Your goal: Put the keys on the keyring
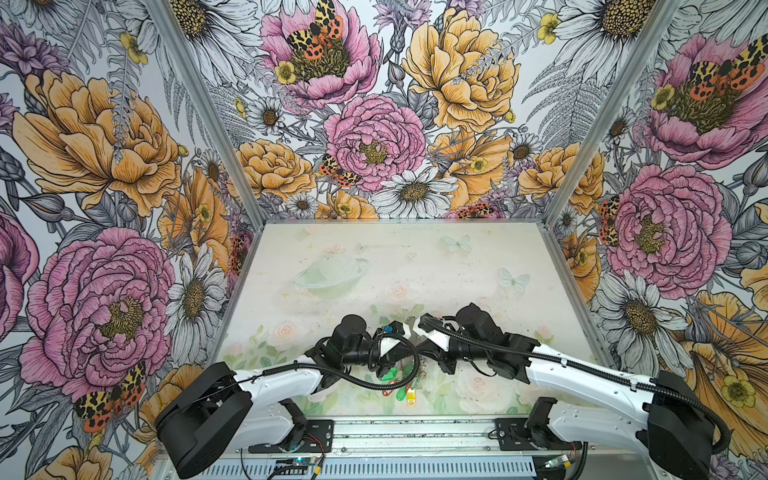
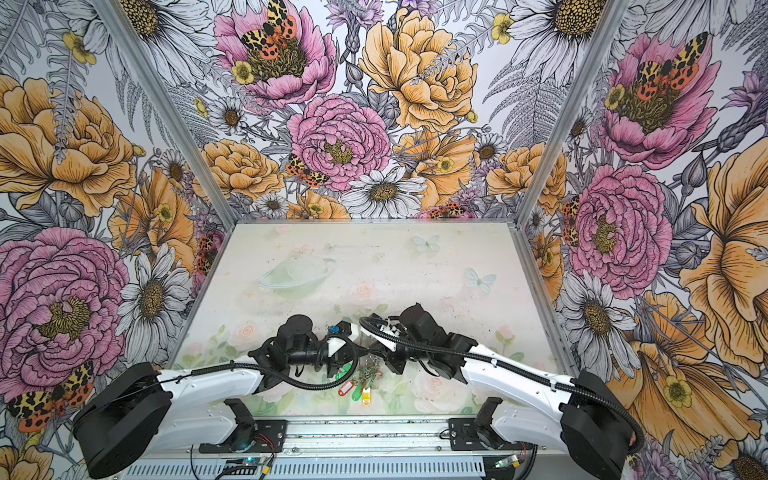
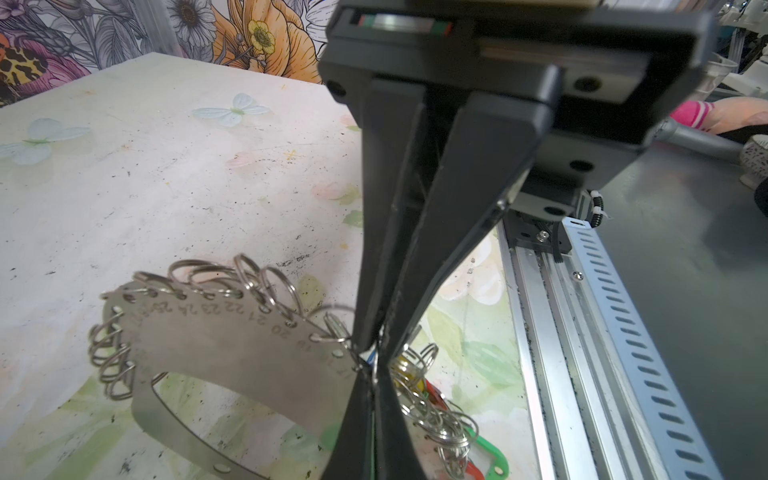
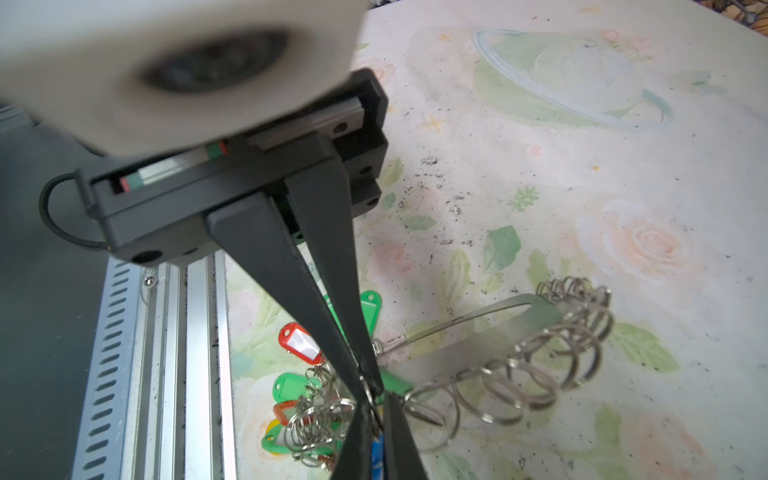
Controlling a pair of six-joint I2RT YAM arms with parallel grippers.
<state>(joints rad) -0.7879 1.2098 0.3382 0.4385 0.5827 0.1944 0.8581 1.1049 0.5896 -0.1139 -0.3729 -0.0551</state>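
Note:
The keyring [image 3: 232, 353], a flat grey oval band edged with small wire rings, hangs tilted above the table. It also shows in the right wrist view [image 4: 478, 345]. My left gripper [image 3: 374, 374] is shut on the band's edge, by one wire ring. My right gripper [image 4: 380, 399] meets it tip to tip. Its fingers are closed on the blue tag of the keys [image 4: 377, 455], and the metal key itself is hidden. In both top views the two wrists lean together over the front middle of the table and cover the fingertips.
A bunch of keys with green, red and yellow tags [image 1: 399, 390] [image 4: 299, 345] hangs from the keyring's rings under the grippers, close to the front aluminium rail [image 4: 187, 332]. Flowered walls enclose the table on three sides.

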